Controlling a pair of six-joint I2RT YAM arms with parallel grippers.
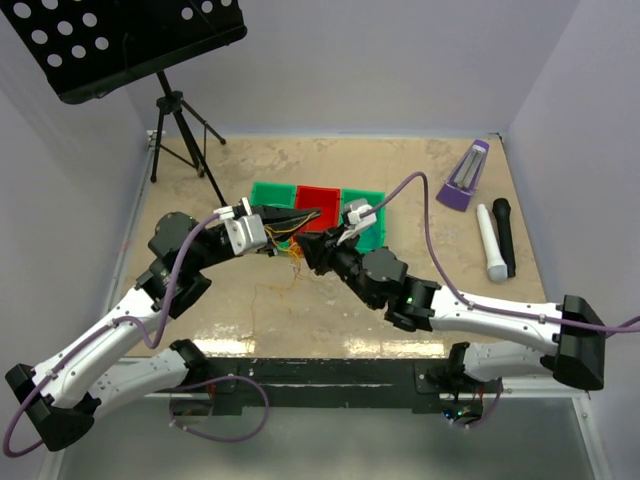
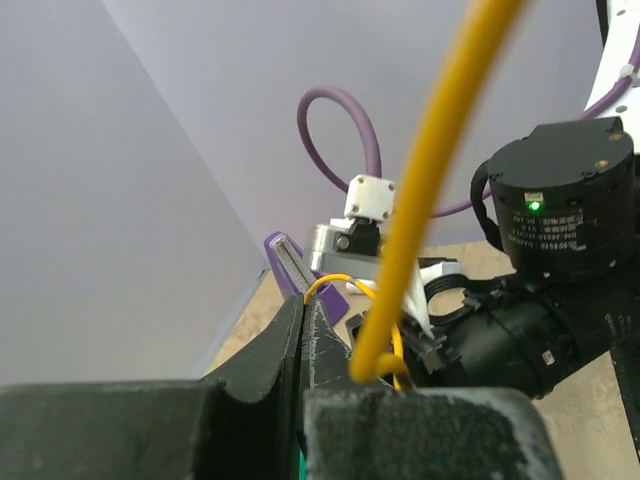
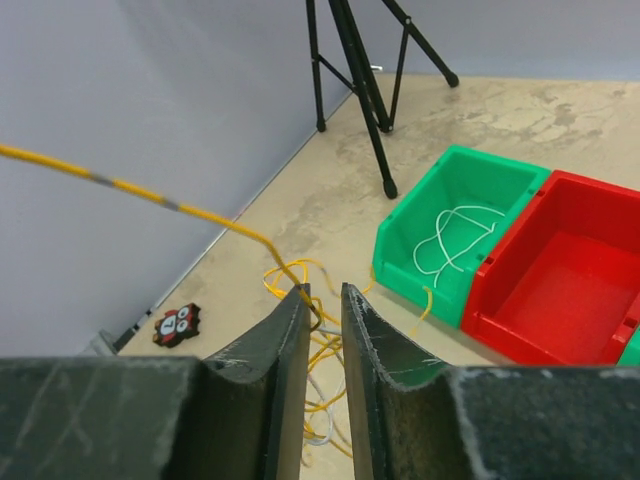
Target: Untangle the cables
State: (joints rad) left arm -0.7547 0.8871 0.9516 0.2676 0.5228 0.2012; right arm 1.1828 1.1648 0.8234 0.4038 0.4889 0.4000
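1. Nearest the overhead camera, both arm bases stand at the near edge of a beige, stone-patterned table (image 1: 420, 160). Pale lilac walls (image 1: 380, 60) close it in.
2. At the far left corner a black music stand (image 1: 130, 35) rises on a tripod. Its perforated desk is cut off by the top of the frame.
3. The left arm (image 1: 110, 335) and right arm (image 1: 500, 315) reach forward and bend inward. Their wrists meet at mid-table, just in front of a row of three bins: a green bin (image 1: 268, 193), a red bin (image 1: 318, 200) and a second green bin (image 1: 375, 235).
4. On the right side lie a purple-and-white device (image 1: 466, 175), a white microphone (image 1: 490, 245) and a black microphone (image 1: 503, 235). The two microphones are side by side, well apart from the grippers.
5. The left gripper (image 2: 304, 305) has its fingers pressed together, and a thin yellow-orange cable (image 3: 180, 207) arcs out of the seam at their tips. Another stretch of yellow passes blurred, close to that lens.
6. The right gripper (image 3: 322, 300) points about level, with a narrow gap between its fingers. The yellow-orange cable comes in taut from the upper left, bends and slips behind the left fingertip. Whether it is pinched cannot be told.
7. A yellow tangle (image 3: 320, 350) with a pale strand in it hangs in the air below the grippers, just beside the first green bin. A white cable (image 3: 445, 225) lies looped inside that bin.
8. From above, the wrists hide most of the tangle. A small red-and-black figure (image 3: 177, 322) by the wall is too small to identify.
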